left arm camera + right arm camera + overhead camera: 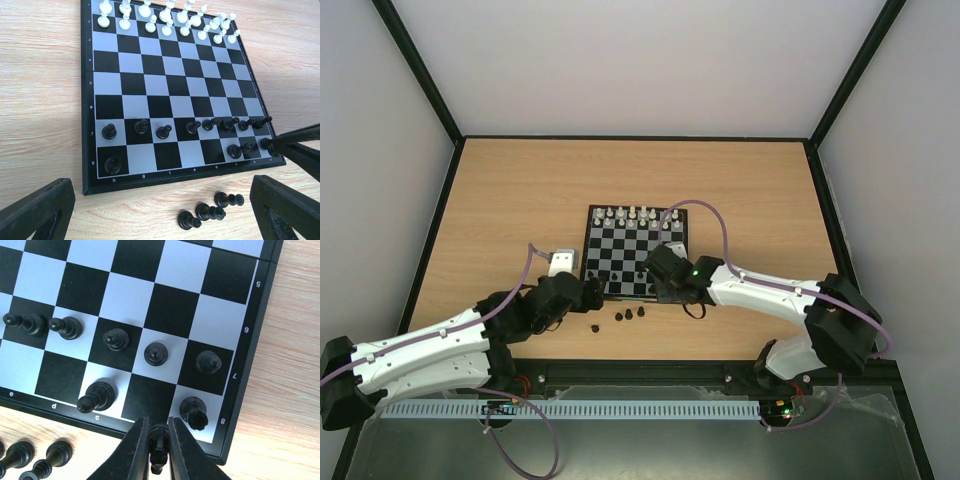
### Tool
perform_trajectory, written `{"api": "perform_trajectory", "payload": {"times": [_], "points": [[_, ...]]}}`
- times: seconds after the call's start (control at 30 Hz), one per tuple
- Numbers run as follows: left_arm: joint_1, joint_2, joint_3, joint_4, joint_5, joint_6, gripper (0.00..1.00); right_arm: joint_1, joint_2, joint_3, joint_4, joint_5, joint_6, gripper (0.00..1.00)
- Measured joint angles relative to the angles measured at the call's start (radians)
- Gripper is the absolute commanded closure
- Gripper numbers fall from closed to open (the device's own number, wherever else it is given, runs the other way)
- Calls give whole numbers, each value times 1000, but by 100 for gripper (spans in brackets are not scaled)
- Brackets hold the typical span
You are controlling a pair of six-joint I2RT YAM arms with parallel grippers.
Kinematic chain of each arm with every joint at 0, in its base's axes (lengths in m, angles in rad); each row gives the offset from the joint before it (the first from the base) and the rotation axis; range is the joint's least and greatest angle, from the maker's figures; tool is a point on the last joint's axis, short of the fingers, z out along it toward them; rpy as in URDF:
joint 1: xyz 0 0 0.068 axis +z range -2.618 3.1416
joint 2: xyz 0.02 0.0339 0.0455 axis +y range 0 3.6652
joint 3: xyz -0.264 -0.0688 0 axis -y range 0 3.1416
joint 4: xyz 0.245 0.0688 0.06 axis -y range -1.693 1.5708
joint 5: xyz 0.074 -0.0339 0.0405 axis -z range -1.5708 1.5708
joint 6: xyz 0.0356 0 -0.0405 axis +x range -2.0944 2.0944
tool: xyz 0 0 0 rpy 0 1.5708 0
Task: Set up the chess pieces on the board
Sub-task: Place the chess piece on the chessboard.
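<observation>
The board [620, 262] lies mid-table and also shows in the left wrist view [150, 85]. Black pawns fill its near second row [163, 132]. Black pieces stand on the back row at h8 [113, 164], c8 [97, 395] and a8 [193, 411]. My right gripper [158, 440] is shut on a small black piece [159, 447], held over the b8 square at the board's near edge; it also shows in the top view [660, 277]. Three loose black pieces [210, 212] lie on the table before the board. My left gripper [160, 220] is open and empty above them.
White pieces [635, 215] stand in the board's two far rows. One more loose black piece [595, 327] lies left of the others. The black table frame [640, 370] runs along the near edge behind both arms.
</observation>
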Motion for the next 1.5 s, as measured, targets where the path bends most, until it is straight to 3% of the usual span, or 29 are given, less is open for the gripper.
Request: {"api": "perform_trajectory", "payload": {"times": [0.97,1.23,1.37,1.5], "points": [[17,-23,-14,-1,2,7,1,-48,131,35,67,-50,-87,83],[23,-24,-14,-13,18,6,1,-50,101,39,63,-59,-92,66],[23,-21,-15,-31,44,2,1,-50,0,44,43,-61,-93,56],[25,16,-31,-30,96,-13,1,-50,-98,49,28,-69,-99,52]]}}
